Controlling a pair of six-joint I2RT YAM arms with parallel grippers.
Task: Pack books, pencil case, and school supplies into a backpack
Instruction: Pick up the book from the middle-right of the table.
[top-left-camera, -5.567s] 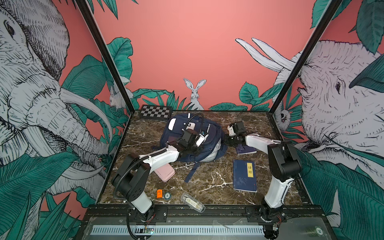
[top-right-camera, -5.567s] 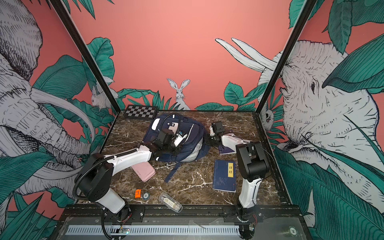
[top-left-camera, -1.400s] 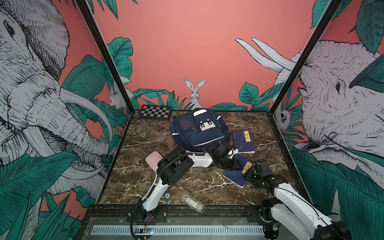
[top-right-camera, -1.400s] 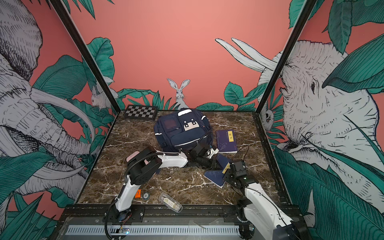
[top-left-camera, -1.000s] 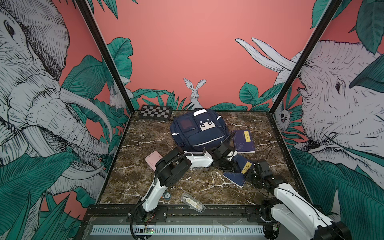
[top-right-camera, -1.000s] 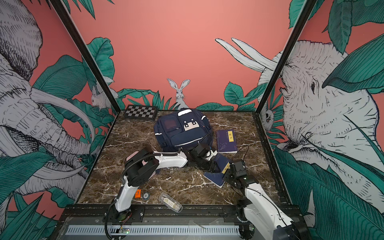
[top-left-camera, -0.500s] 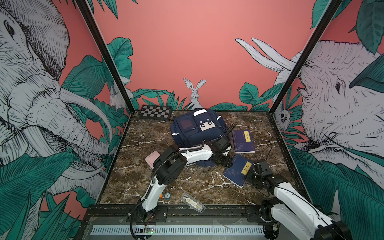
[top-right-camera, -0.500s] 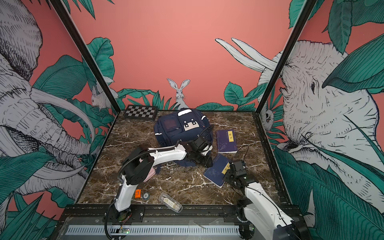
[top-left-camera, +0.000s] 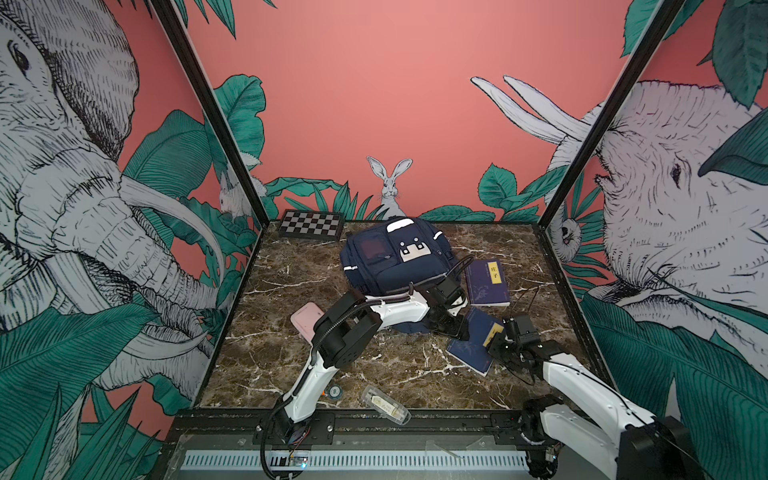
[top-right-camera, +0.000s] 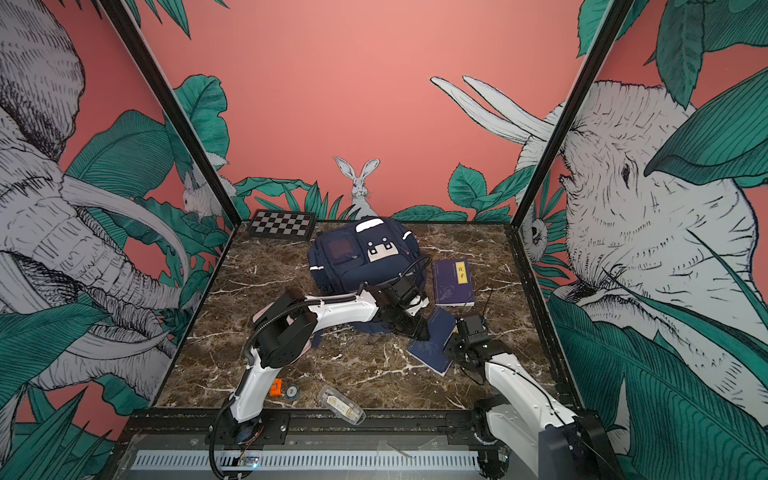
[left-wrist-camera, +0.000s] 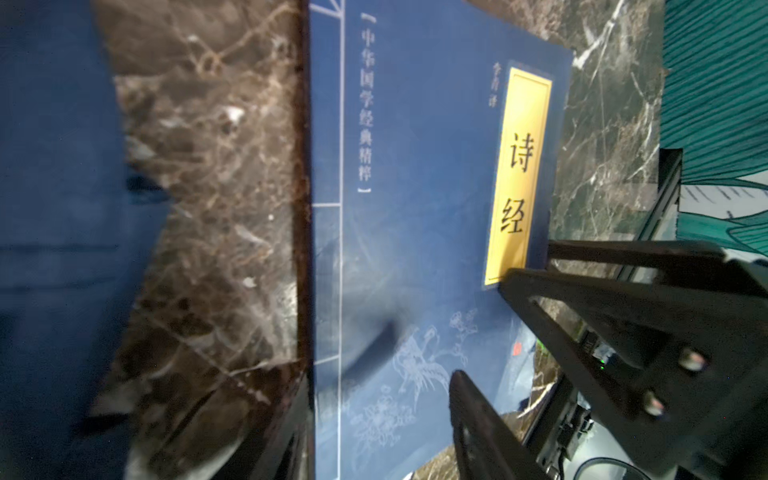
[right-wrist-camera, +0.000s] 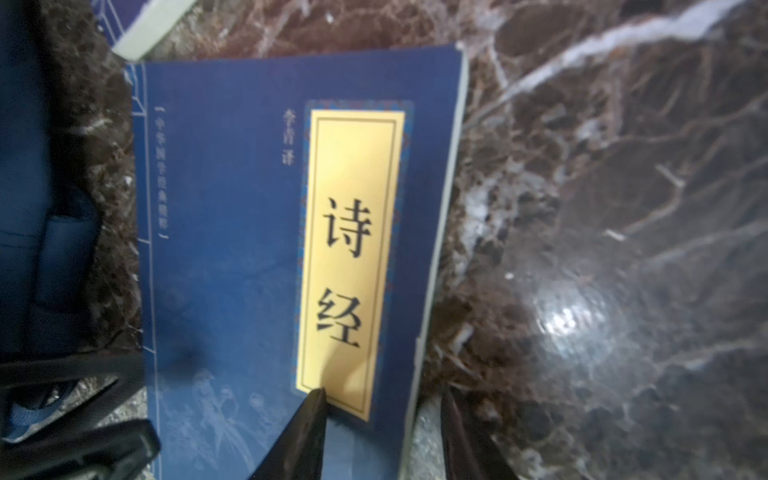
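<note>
The jaws of the right gripper (right-wrist-camera: 382, 392) are spread astride the fore edge of the near book (right-wrist-camera: 232, 249) on the counter (right-wrist-camera: 582, 208). Those of the left gripper (left-wrist-camera: 378, 399) are parted over its spine side. Beyond both, the second book (top-left-camera: 484, 286) and backpack (top-left-camera: 386, 270) are seen.

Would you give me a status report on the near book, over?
Left gripper open over near book. Right gripper open, straddling its edge. Book on table beside backpack. Far book clear.

far book (top-left-camera: 484, 286) right of backpack (top-left-camera: 386, 274) | near book (top-left-camera: 471, 351) before both
</note>
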